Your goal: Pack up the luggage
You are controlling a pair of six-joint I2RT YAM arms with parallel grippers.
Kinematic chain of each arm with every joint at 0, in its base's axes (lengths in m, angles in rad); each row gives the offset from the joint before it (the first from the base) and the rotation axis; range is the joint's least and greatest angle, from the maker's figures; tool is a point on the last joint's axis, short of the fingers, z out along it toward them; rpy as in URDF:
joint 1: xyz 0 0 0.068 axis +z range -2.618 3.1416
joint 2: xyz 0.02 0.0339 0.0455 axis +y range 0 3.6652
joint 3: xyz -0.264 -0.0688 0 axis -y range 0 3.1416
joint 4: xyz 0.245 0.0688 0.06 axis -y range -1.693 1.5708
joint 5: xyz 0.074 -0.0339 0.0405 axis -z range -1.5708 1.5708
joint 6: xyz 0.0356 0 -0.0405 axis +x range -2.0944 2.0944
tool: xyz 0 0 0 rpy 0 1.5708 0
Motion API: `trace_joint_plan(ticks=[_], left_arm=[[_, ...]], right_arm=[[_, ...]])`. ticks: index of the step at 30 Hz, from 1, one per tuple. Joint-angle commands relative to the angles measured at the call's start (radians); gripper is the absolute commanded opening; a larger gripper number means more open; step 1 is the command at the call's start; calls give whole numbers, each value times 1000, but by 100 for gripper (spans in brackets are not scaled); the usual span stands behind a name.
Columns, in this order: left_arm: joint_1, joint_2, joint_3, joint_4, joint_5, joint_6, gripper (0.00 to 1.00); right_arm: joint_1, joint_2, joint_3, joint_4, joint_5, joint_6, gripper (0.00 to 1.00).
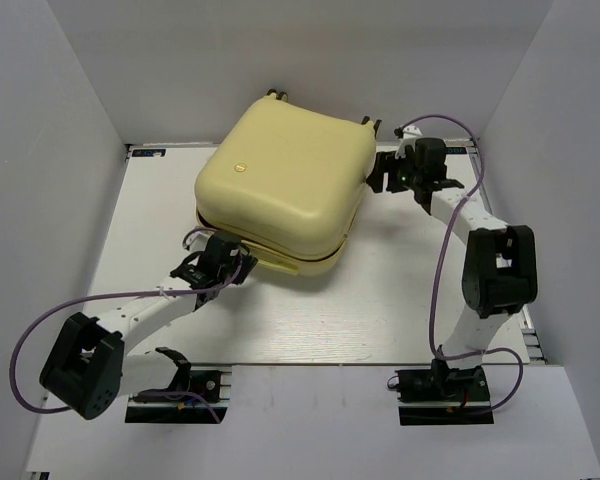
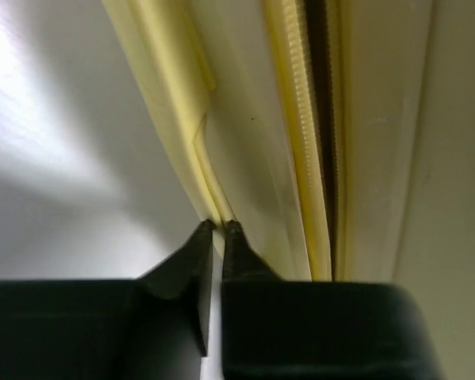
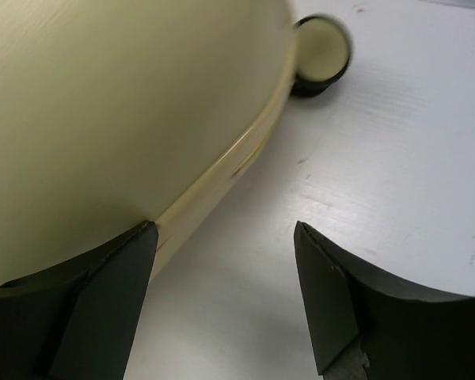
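Luggage (image 1: 280, 185) lies closed on the table (image 1: 380, 320), centre-rear. Left gripper (image 2: 218, 231) at its near-left edge - fingers nearly together, nipping a thin shell ridge. Right gripper (image 3: 226, 229) beside its far-right corner - fingers (image 3: 119, 277) wide apart, holding nothing.
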Motion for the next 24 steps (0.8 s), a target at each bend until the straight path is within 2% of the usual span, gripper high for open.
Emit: trace_joint_plan(ticks=[1, 4, 7, 10, 19, 22, 24], left_arm=[[72, 146, -59, -104, 19, 36, 0], [100, 129, -21, -220, -25, 44, 0], [102, 82, 17, -378, -158, 7, 0], [118, 45, 20, -435, -209, -1, 0], [207, 3, 57, -579, -206, 28, 0], [250, 0, 128, -678, -258, 44, 0], [310, -15, 172, -696, -240, 114, 0]], right_arm=[[35, -100, -65, -11, -65, -45, 76], [33, -169, -121, -19, 11, -44, 76], [32, -232, -158, -40, 109, -39, 76], [32, -290, -192, -39, 148, -39, 77], [30, -385, -212, -92, 171, -22, 79], [30, -414, -231, -91, 189, -18, 80], [32, -445, -249, -83, 185, -21, 80]])
